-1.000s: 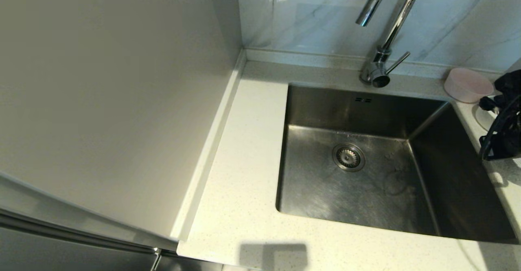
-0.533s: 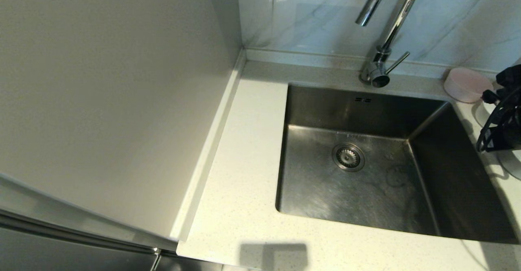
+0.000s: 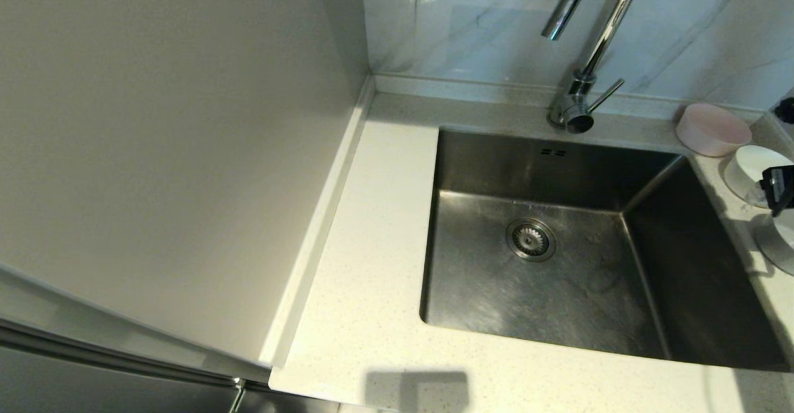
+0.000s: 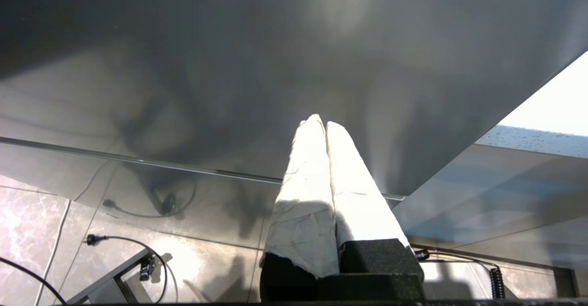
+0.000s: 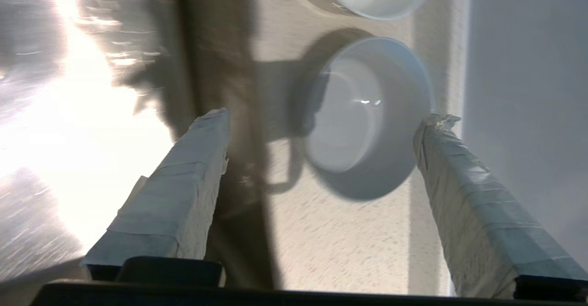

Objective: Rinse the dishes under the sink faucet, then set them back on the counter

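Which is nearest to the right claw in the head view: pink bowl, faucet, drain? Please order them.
From the right claw, at the right edge:
1. Pink bowl, back right counter corner.
2. Faucet, behind the sink.
3. Drain, sink floor.

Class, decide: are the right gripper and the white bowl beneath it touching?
Apart. The right wrist view shows the right gripper open, the white bowl lying on the counter below it.
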Available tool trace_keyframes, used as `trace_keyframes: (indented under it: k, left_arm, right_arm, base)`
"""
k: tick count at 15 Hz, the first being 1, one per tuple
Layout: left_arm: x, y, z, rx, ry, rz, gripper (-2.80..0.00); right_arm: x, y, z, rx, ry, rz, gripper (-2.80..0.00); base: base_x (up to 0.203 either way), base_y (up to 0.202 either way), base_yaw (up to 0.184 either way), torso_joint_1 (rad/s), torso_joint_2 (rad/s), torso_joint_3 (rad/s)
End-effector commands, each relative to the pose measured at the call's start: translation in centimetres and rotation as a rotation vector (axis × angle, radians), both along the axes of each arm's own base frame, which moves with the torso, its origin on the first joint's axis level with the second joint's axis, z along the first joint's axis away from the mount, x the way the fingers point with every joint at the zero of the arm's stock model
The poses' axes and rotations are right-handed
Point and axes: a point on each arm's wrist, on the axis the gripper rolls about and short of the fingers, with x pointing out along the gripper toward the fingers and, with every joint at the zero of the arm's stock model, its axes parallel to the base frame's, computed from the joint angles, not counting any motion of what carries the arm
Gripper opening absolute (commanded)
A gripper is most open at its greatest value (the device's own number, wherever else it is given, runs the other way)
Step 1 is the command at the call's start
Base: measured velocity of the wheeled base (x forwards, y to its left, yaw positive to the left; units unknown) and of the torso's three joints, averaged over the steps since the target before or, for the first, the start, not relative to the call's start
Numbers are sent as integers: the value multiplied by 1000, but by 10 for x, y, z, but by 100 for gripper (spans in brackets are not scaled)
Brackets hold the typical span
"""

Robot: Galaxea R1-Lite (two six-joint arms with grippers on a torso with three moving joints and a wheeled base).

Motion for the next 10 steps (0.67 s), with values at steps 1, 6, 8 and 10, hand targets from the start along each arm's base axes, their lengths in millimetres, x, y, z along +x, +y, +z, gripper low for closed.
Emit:
trace_keyframes:
  k: [1, 6, 8, 10]
  left_arm:
    - [0, 0, 0, -1, -3, 1, -280]
    - [0, 0, 0, 0, -3, 0, -280]
    - [0, 0, 0, 0, -3, 1, -280]
    - [0, 0, 0, -1, -3, 0, -280]
  right_arm:
    - [-36, 19, 27, -3, -97, 89, 0]
    - [-77, 54, 57, -5, -250, 273, -280]
    - [-89, 60, 54, -7, -254, 300, -280]
    - [-102, 63, 52, -9, -260, 314, -280]
  base:
    - [0, 0, 0, 0, 0, 0]
    - [0, 0, 0, 0, 0, 0]
    - [0, 0, 0, 0, 0, 0]
    - [0, 0, 0, 0, 0, 0]
